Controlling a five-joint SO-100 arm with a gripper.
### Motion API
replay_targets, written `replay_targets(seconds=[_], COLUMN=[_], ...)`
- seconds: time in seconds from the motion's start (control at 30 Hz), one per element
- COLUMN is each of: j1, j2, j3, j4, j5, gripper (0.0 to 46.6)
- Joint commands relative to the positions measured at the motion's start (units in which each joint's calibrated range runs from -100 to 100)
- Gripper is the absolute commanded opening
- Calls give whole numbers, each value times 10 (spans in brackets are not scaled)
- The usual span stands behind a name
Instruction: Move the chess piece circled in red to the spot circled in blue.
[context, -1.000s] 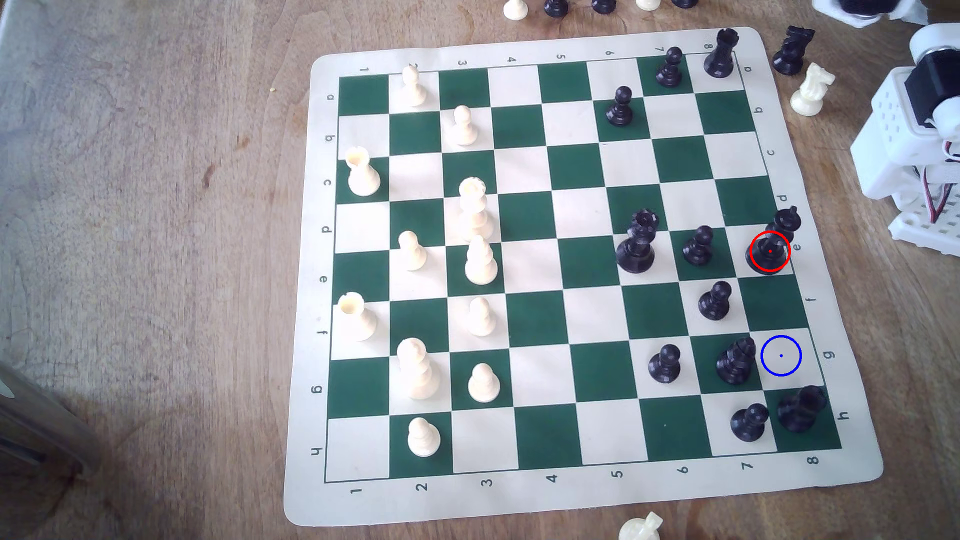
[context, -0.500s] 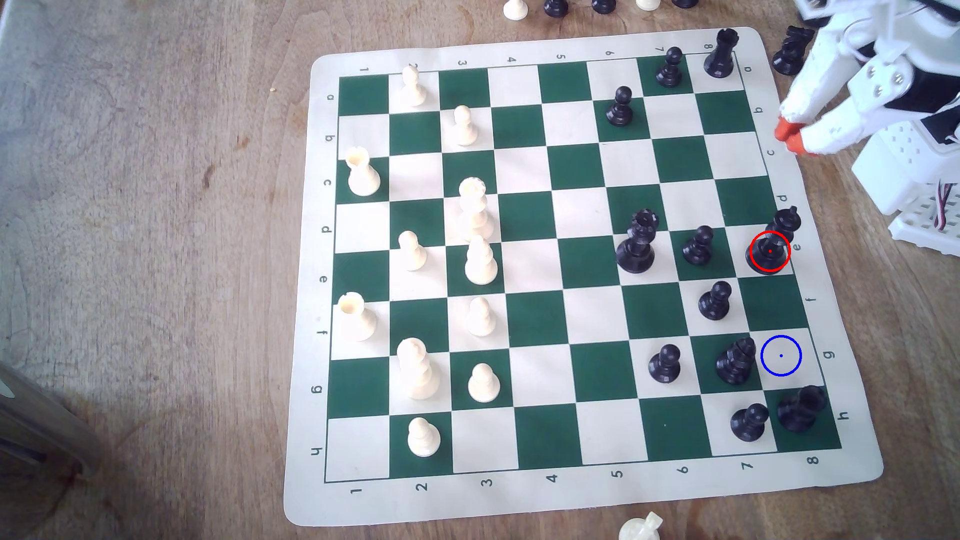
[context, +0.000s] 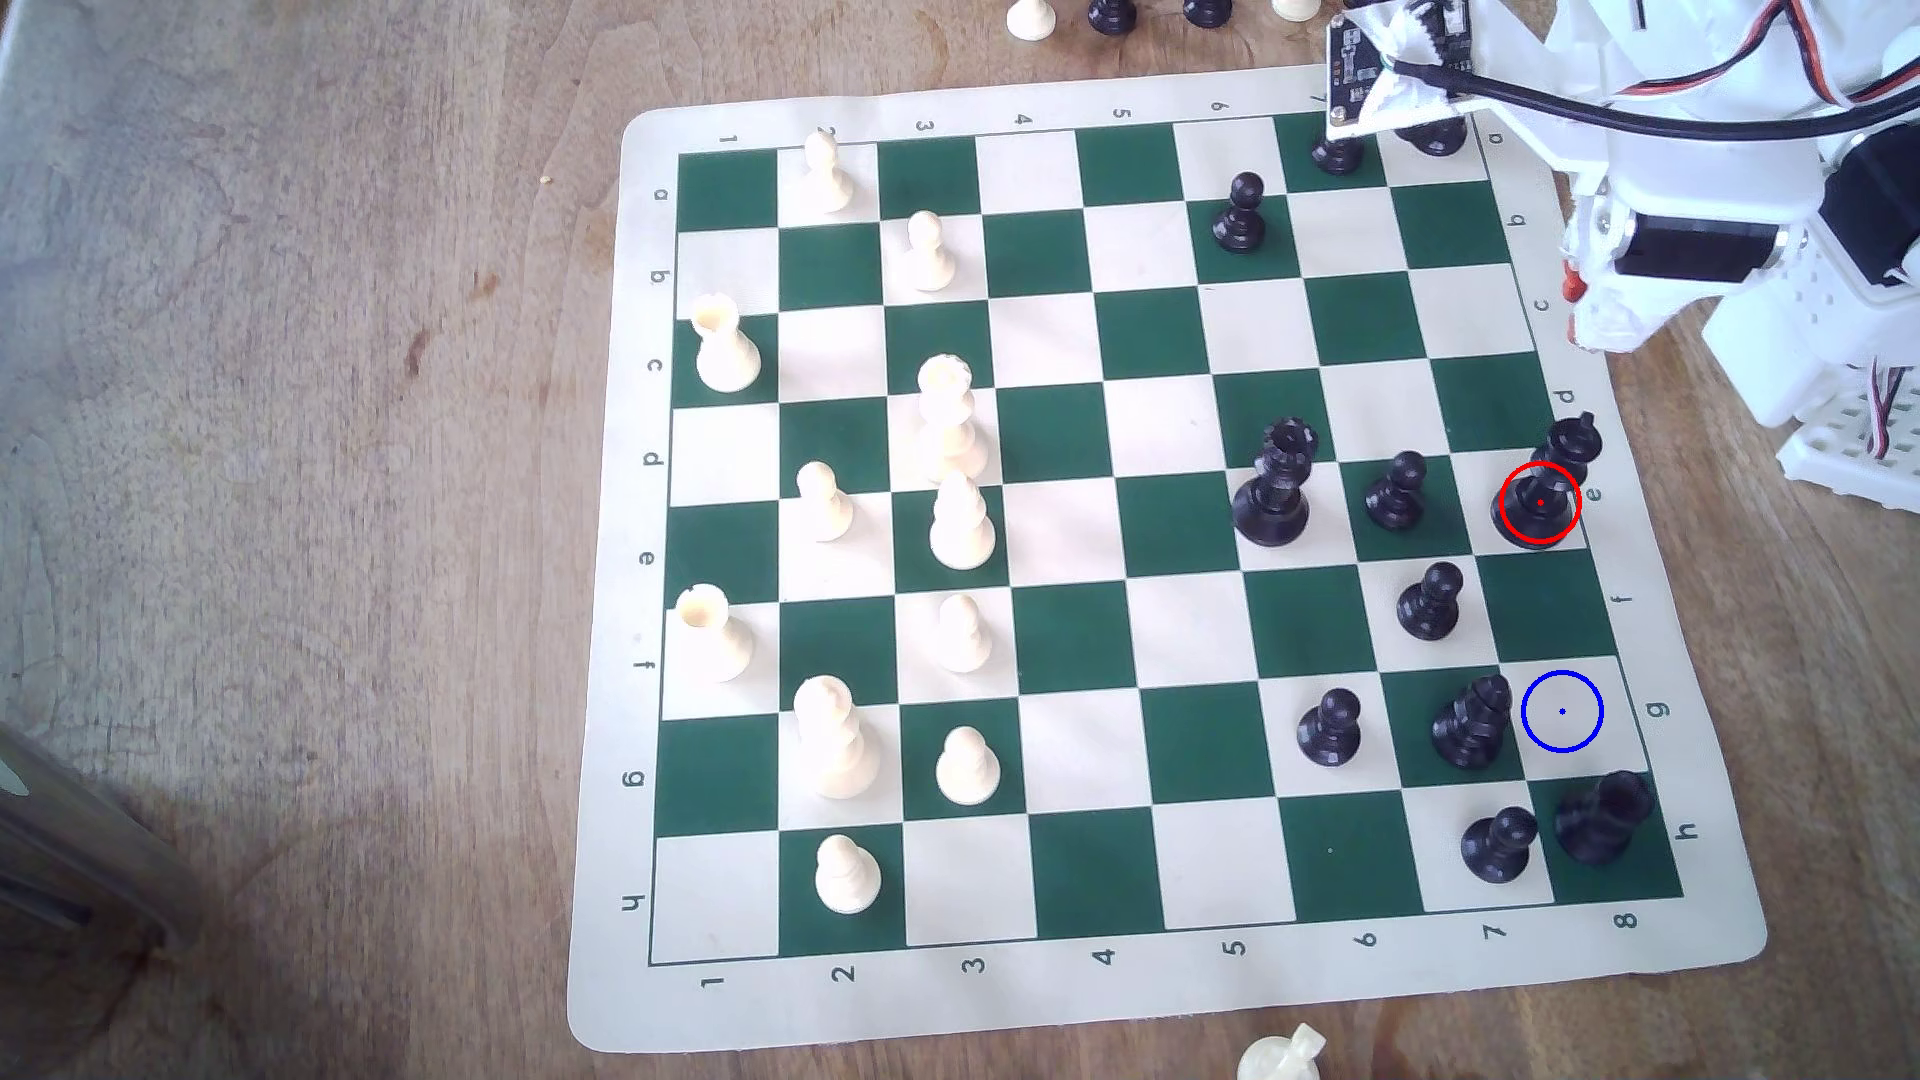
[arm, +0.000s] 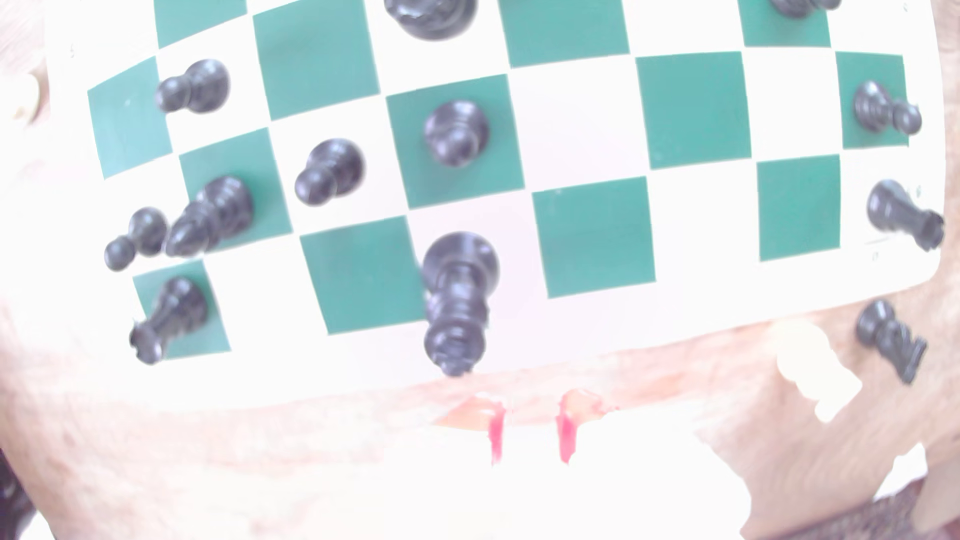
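Note:
The black king (context: 1545, 488) stands on a cream square at the board's right edge in the exterior view, its base inside the red ring. Two squares nearer the camera on the same edge is the empty cream square with the blue ring (context: 1562, 711). My gripper (context: 1575, 307) hangs just off the board's right border, farther back than the king, orange fingertips (context: 1571, 280) a little apart and holding nothing. In the wrist view the king (arm: 457, 301) stands just ahead of the gripper (arm: 527, 423), roughly in line with the gap.
A black bishop (context: 1470, 722) stands directly left of the blue-ringed square, and a black rook (context: 1600, 820) on the corner square in front of it. Black pawns (context: 1429, 602) and the black queen (context: 1276, 488) stand left of the king. The arm's body (context: 1662, 156) overhangs the far right corner.
The arm came in from the right and swung over the board's far right corner, now covering the pieces there. The orange fingertips shifted slightly toward the king. No piece has moved.

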Motion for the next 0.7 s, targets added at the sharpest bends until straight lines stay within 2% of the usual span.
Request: replay_targets(seconds=[0.0,0.1,0.33,0.67], j1=[-3,-11,-45,-50], j2=[-43,-63,-70,-23], j3=[10,45,123,181], j4=[-3,-5,-59,-154], j5=[-15,-21,-40,-44], gripper=[128,147,143,138])
